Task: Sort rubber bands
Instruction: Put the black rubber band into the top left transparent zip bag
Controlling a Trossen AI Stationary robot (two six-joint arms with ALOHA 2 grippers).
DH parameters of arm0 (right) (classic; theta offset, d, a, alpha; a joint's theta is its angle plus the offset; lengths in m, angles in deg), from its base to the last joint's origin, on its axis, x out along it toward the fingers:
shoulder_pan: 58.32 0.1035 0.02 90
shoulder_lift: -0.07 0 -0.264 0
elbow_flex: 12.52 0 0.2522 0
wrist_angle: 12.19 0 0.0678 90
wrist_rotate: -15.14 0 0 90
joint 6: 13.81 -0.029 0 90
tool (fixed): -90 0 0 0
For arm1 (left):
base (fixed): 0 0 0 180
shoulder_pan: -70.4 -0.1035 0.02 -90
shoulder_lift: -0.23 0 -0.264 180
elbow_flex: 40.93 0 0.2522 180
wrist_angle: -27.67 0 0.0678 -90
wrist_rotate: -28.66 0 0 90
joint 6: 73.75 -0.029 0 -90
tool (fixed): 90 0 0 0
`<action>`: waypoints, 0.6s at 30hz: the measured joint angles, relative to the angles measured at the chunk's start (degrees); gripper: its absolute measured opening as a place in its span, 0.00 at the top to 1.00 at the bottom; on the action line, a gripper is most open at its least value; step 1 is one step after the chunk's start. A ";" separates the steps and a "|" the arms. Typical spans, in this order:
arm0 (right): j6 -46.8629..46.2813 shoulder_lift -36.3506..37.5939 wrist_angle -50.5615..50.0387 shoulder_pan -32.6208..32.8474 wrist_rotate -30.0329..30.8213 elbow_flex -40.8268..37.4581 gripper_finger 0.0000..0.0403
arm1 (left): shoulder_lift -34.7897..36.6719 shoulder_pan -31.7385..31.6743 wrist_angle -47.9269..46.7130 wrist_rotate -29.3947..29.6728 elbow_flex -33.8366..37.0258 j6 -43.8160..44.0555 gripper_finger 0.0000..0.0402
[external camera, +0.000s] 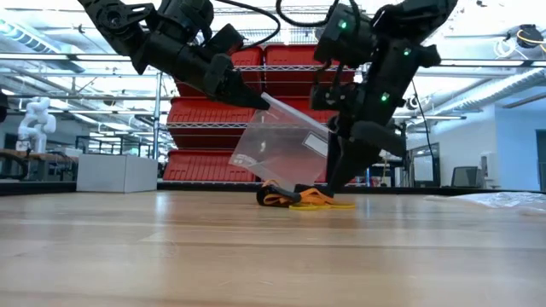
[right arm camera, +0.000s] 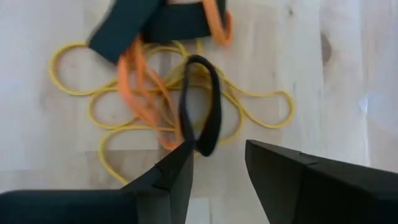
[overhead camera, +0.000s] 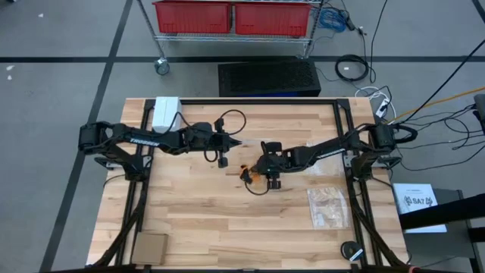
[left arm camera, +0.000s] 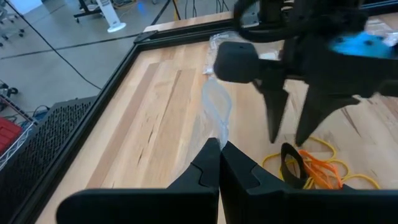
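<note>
High view: both arms meet at the centre of the wooden table [overhead camera: 197, 220], over a small heap of rubber bands [overhead camera: 250, 173] just below mid-frame. The left gripper [left arm camera: 219, 149], fingers pressed together, pinches the edge of a clear plastic bag [external camera: 277, 145] hanging above the table (low view, middle of the frame). The right gripper [right arm camera: 217, 155], fingers spread, points down at the pile, one tip touching a black band [right arm camera: 200, 99] lying among yellow and orange loops.
</note>
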 joint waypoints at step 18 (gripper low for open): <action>-0.68 -0.24 3.58 -2.51 -10.66 -0.03 0.98 | 0.00 0.00 -0.05 0.00 0.00 0.00 1.00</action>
